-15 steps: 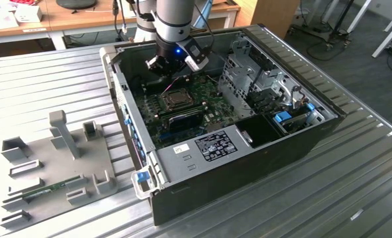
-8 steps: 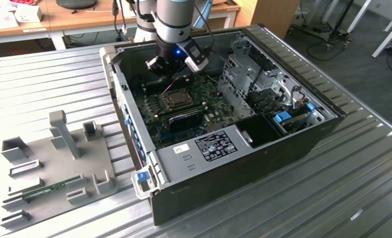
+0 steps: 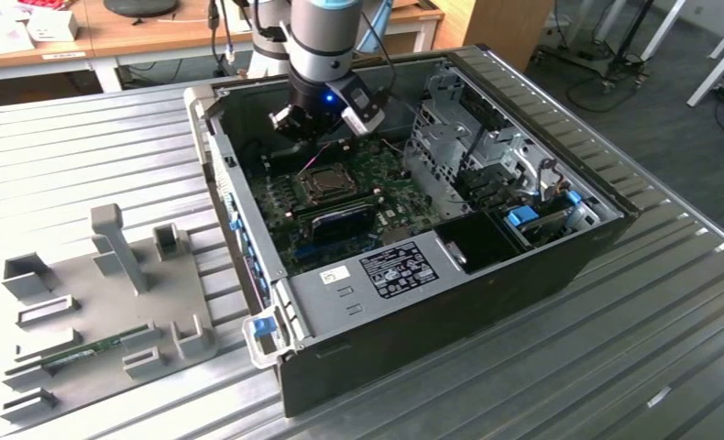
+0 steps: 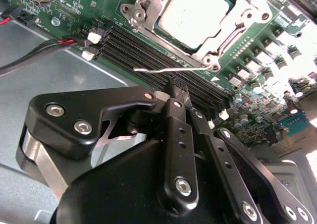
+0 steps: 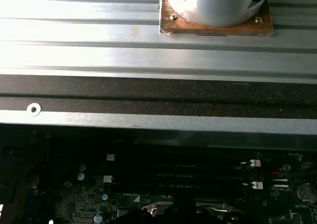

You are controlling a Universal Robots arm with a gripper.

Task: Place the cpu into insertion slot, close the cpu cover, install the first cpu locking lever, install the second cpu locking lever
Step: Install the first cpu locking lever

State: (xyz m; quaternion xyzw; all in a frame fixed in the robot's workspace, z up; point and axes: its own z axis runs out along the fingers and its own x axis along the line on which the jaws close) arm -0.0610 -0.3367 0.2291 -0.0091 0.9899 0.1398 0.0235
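In the second wrist view the cpu [image 4: 190,13] lies flat in the insertion slot [image 3: 329,183], its pale metal top showing through the window of the cpu cover [image 4: 233,23]. The cover's silvery frame lies down around the chip. A thin silvery locking lever [image 4: 153,70] sticks out sideways over the black memory slots [image 4: 148,53], its free end unhooked. My gripper [image 4: 177,87] hovers just short of that lever, its black fingers pressed together with nothing between them. In the exterior view the gripper [image 3: 317,137] hangs inside the open case, above the socket's far edge.
Red and black cables [image 4: 34,48] run along the case floor beside the board. A metal drive cage [image 3: 472,156] stands at the exterior view's right of the socket. The case wall [image 5: 148,100] rises close behind. A grey fixture plate [image 3: 105,293] lies on the ribbed table.
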